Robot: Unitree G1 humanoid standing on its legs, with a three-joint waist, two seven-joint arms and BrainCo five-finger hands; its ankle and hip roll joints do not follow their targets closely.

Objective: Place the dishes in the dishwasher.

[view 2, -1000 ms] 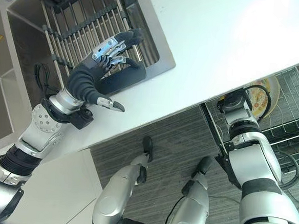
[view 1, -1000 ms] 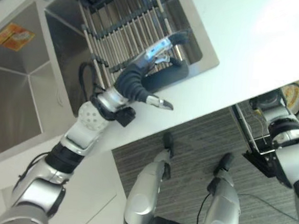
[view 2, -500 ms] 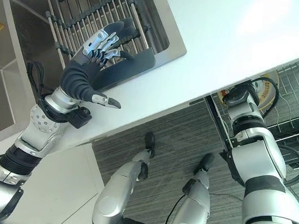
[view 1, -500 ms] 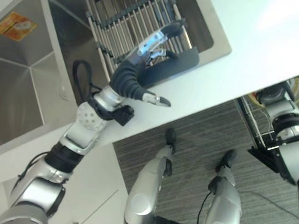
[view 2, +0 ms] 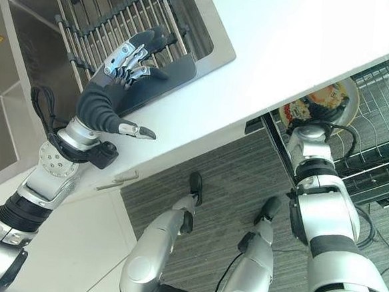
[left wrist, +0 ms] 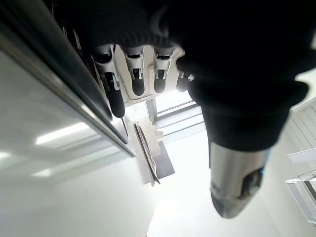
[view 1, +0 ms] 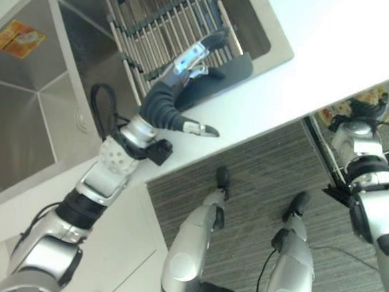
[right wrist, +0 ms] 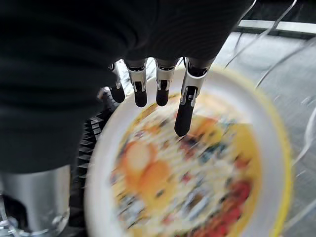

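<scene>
The left hand (view 2: 119,70) hovers open and empty over the dark panel (view 2: 162,77) at the sink (view 1: 30,108) rack's (view 2: 117,13) edge, thumb out over the white table (view 2: 309,40). The right hand (right wrist: 74,64) has released a yellow-rimmed patterned plate (right wrist: 192,168) at the dishwasher rack (view 2: 382,132).

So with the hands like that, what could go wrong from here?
The left hand grips the dark grey plate only by its rim, above the metal sink rack; it might slip and clatter down. The right hand has released the yellow-rimmed patterned plate among the dishwasher's wire rack, where its edge might catch.
</scene>
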